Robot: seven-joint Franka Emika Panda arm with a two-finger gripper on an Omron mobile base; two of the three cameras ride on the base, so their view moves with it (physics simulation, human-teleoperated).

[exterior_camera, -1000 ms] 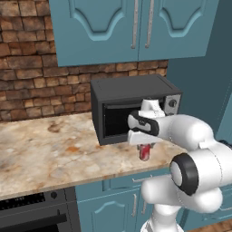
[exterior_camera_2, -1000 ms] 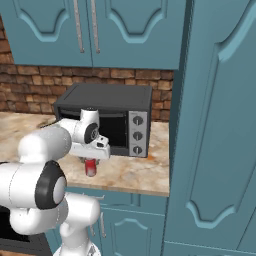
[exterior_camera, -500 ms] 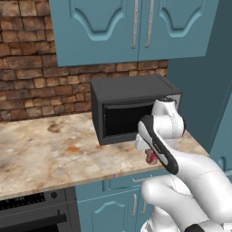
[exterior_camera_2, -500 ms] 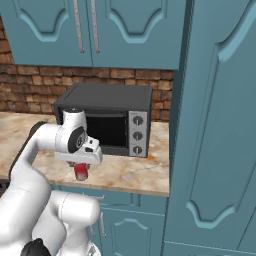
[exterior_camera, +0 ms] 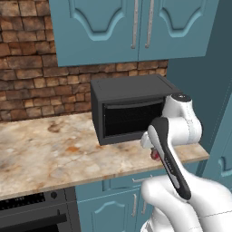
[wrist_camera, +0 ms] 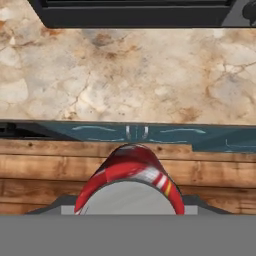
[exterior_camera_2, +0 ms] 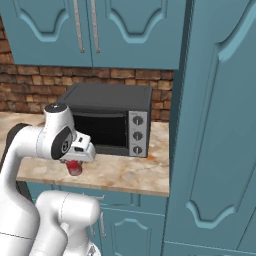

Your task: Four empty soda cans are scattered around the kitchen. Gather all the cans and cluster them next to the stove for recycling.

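While the gripper [exterior_camera_2: 75,161] clamps one red soda can [exterior_camera_2: 74,168], the can hangs below the hand, long axis in line with the fingers, at the beige countertop's [exterior_camera_2: 131,173] front edge before the microwave [exterior_camera_2: 112,118]. Judged from this, the can must be over the counter before the jaws open.

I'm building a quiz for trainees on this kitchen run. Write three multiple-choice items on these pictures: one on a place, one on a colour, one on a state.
1. Where is the soda can?
A. in the gripper, past the counter's front edge
B. inside the microwave
C. on the floor

2. What colour are the cabinets?
A. white
B. teal
C. black

3. How do the gripper's jaws stand?
A. wide open, empty
B. shut on the can
C. resting on the microwave

Key: A, the hand view shows cabinet fronts and floor beyond the can; B, all doors are teal; C is false, B, the can sits gripped.
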